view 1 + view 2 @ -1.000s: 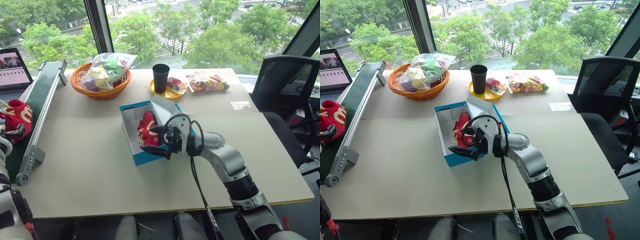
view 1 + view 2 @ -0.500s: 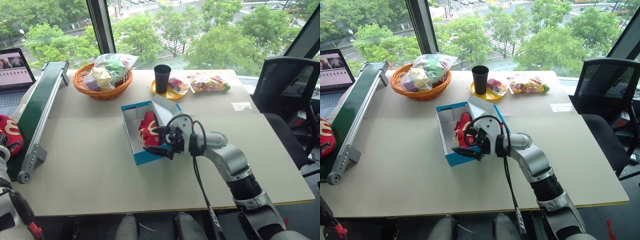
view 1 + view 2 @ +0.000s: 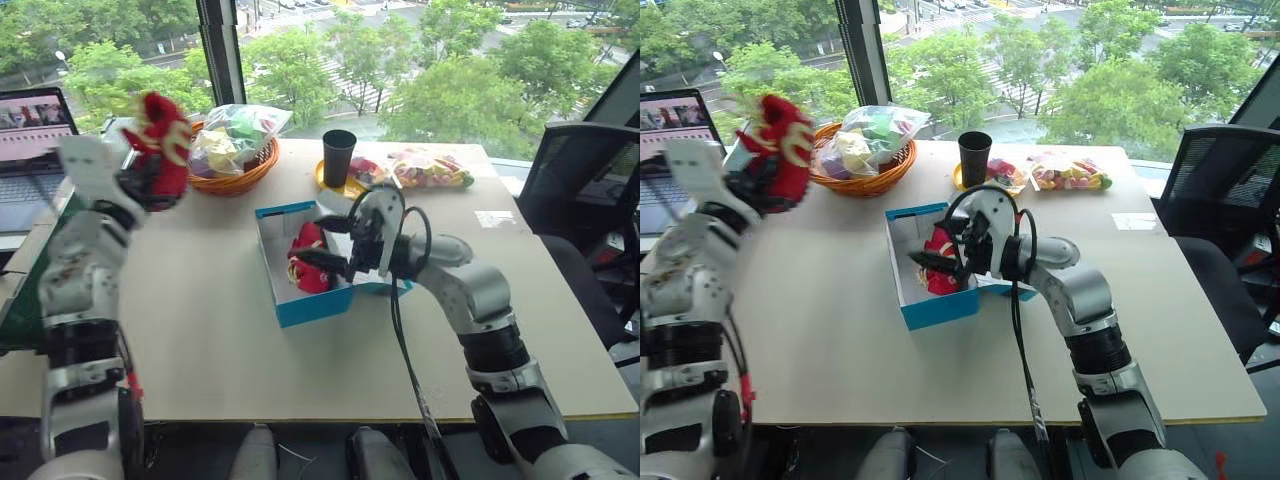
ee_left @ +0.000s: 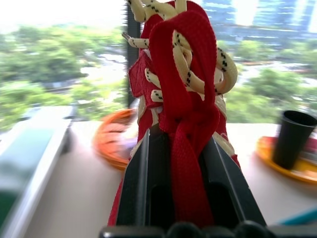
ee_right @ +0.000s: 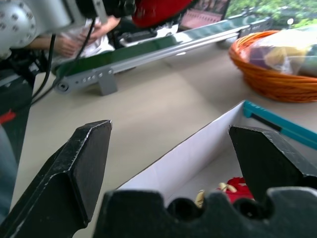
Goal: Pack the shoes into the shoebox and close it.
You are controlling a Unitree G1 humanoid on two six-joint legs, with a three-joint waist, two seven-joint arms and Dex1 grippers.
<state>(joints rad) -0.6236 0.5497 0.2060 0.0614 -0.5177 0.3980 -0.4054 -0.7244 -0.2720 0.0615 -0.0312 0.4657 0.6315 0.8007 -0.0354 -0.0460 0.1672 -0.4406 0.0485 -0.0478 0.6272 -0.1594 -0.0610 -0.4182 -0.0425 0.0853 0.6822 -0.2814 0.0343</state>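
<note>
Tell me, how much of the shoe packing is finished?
About half. One red shoe already lies in the blue box, with the open right gripper above it. The left gripper holds the second shoe up in the air. Left: put it in and close the lid.

The shoe in the shoebox [image 3: 300, 305] is partly hidden behind the right gripper [image 3: 322, 242]. The laptop [image 3: 35, 115] is cut off at the upper left edge.

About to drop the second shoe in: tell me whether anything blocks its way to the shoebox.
Yes. The right gripper hangs open over the shoebox, above the shoe already inside. The left gripper holds the second shoe up near the wicker basket.
</note>
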